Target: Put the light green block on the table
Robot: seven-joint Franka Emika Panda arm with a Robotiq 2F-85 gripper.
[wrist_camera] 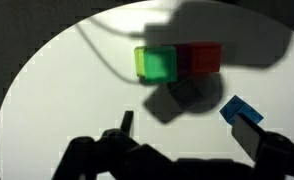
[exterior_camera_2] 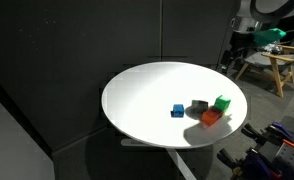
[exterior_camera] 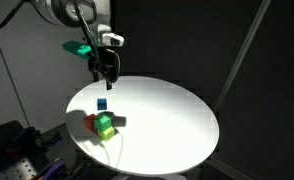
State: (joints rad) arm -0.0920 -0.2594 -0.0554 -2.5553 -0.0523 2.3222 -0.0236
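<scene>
In an exterior view the arm reaches in from the upper left of the frame. Its gripper hangs pointing down, well above the far edge of the round white surface. I cannot tell here how far its jaws are spread. The light green block sits at lower left, touching a red block, with a blue block a little above them in the frame.

In an exterior view from the opposite side, the arm is at upper right, high and off the rim. The light green block lies at right centre, just above the red block in the frame, beside a dark grey block. It seems raised, perhaps on another cube, though that is mostly hidden here.

In the wrist view the jaws stand wide apart at the bottom edge, holding nothing. The light green block is at upper centre, pressed against the red block on its right.

My judgement is that the task has hardly begun: descending, grasping, lifting and setting the block on bare surface all remain.
</scene>
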